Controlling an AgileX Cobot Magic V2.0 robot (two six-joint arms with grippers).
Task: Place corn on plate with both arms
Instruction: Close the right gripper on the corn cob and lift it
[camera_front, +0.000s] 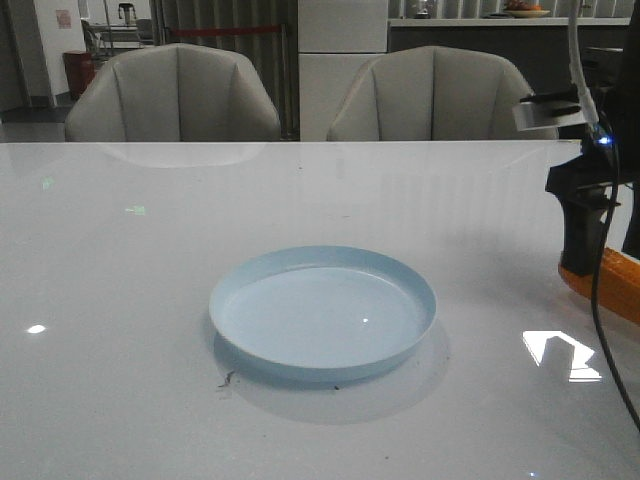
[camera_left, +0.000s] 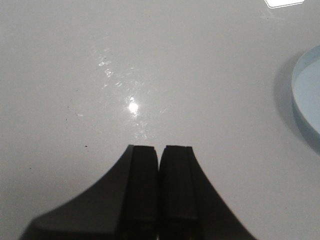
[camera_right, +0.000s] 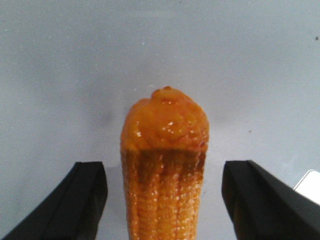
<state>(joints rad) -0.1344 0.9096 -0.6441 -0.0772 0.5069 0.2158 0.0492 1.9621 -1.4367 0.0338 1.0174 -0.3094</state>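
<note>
A: Nearest us the counter (camera_front: 120, 400) is bare, then the plate (camera_front: 322, 316) sits mid-counter with nothing on it. What worries you?

B: The right tool (camera_right: 165, 200). Its fingers (camera_right: 80, 200) stand wide apart with the corn (camera_right: 164, 165) lying between them, a gap on each side, so nothing is gripped yet. If it closes off-centre, one finger meets the cob first and pushes it sideways. The thing is round, so I reckon it would roll.

A: And the grip point?

B: It straddles the cob close to one end; the smooth end cap pokes out just past the fingertips. Gripped that near an end, the long rest of the cob could sag or swing once lifted, and may slip out before it reaches the plate.

A: Where is the corn, from where we stand?

B: Far off at the right edge of the counter (camera_front: 615, 285), well apart from the plate, lying flat with the right arm standing over it. Only an orange strip shows behind the black tool (camera_front: 583, 250) and its cable.

A: The other arm?

B: The left tool (camera_left: 160, 155) is closed on nothing, its fingers pressed together over bare counter, with the plate's rim (camera_left: 302, 100) off to one side. It offers no help from there. If the carry swings low, the cob might also clip that raised rim and shove the plate.

A: Beyond that, just two chairs (camera_front: 175, 95).
</note>
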